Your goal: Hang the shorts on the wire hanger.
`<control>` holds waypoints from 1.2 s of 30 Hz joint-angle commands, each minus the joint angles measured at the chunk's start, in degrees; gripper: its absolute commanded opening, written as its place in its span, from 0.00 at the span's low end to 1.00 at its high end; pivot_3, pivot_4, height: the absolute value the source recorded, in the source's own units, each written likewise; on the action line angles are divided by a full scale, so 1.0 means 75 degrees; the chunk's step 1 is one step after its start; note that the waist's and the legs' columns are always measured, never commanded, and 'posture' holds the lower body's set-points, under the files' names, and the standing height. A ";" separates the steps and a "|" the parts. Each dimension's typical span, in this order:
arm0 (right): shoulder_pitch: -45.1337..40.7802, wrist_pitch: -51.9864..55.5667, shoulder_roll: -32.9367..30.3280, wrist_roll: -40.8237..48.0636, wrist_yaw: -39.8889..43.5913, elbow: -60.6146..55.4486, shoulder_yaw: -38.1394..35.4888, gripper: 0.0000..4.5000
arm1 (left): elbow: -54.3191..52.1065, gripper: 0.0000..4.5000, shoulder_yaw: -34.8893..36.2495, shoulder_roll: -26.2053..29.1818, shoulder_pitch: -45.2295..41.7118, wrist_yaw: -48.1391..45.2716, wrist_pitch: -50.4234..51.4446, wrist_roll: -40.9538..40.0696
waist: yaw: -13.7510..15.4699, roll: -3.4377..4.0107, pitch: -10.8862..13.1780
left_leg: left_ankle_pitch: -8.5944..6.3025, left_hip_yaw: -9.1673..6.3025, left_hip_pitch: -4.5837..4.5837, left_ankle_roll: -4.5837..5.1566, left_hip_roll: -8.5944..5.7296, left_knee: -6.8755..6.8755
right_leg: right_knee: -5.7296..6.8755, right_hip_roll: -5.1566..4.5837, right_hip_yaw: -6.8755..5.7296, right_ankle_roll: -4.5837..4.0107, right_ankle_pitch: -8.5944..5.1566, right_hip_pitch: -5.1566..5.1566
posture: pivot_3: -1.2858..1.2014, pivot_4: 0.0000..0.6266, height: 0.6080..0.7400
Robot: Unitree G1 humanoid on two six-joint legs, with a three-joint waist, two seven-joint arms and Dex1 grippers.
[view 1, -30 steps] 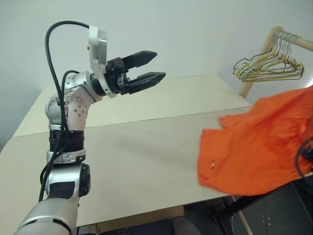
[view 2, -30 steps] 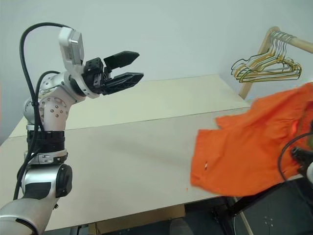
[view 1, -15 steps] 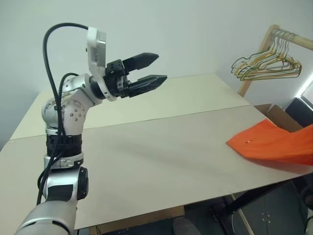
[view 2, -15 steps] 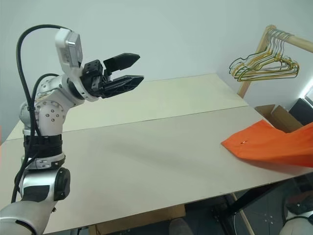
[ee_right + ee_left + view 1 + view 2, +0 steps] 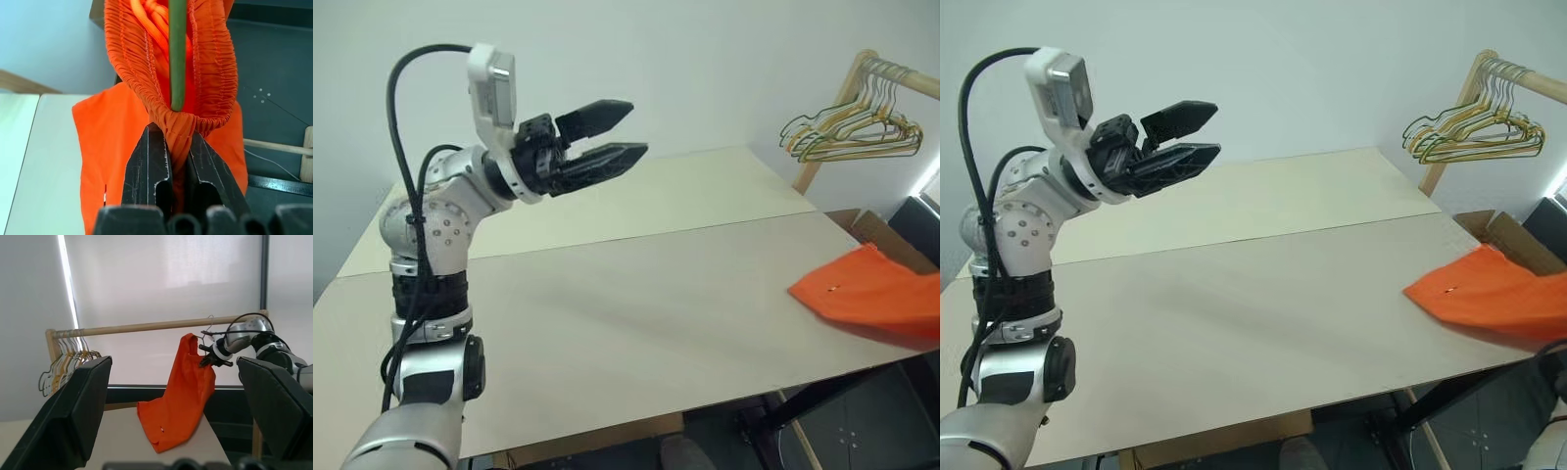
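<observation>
Pinching shorts [image 5: 195,93] waistband, right gripper [image 5: 171,147] clamped just below wire hanger [image 5: 177,49]; left gripper [image 5: 612,132] wide.

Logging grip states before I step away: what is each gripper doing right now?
Left gripper: open, empty, raised over the table.
Right gripper: shut on the shorts at the waistband, with the wire hanger running through it.

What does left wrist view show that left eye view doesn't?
Left wrist: the right tool shut on the shorts, lifting them by the wire hanger at the wooden rail, with their lower end on the table. Left eye: the open left tool from outside, raised over the table. Both: the orange shorts at the table's right end, the bunched hangers.
</observation>
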 commanded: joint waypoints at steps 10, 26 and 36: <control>-0.0521 -0.2634 -0.1080 -0.0180 0.0570 0.2725 0.1094 0.01 | -0.0405 0.98 0.0210 0.0101 -0.0402 0.0664 0.0746 -0.1017 | 0.0130 -0.0014 0.0057 | -0.0005 0.0003 0.0104 0.0005 -0.0006 -0.0040 | -0.0078 -0.0002 0.0000 0.0008 0.0004 0.0124 | 0.44 0.00 1.00; -0.0398 -0.3397 -0.1114 -0.0134 0.0597 0.3487 0.2075 0.58 | -0.0691 0.99 0.0181 0.0333 -0.0154 0.0797 0.0740 -0.1248 | 0.0308 -0.0036 0.0072 | -0.0004 0.0010 0.0102 -0.0001 -0.0005 -0.0041 | -0.0093 -0.0001 0.0001 0.0011 0.0007 0.0127 | 0.45 0.00 1.00; -0.0383 -0.3589 -0.0807 -0.0250 0.0048 0.2022 0.2481 0.99 | -0.0755 0.99 0.0216 0.0493 -0.0094 0.1050 0.0678 -0.1091 | 0.0556 -0.0009 0.0080 | -0.0003 0.0012 0.0102 -0.0003 -0.0004 -0.0040 | -0.0090 -0.0002 0.0002 0.0012 0.0008 0.0123 | 0.47 0.00 1.00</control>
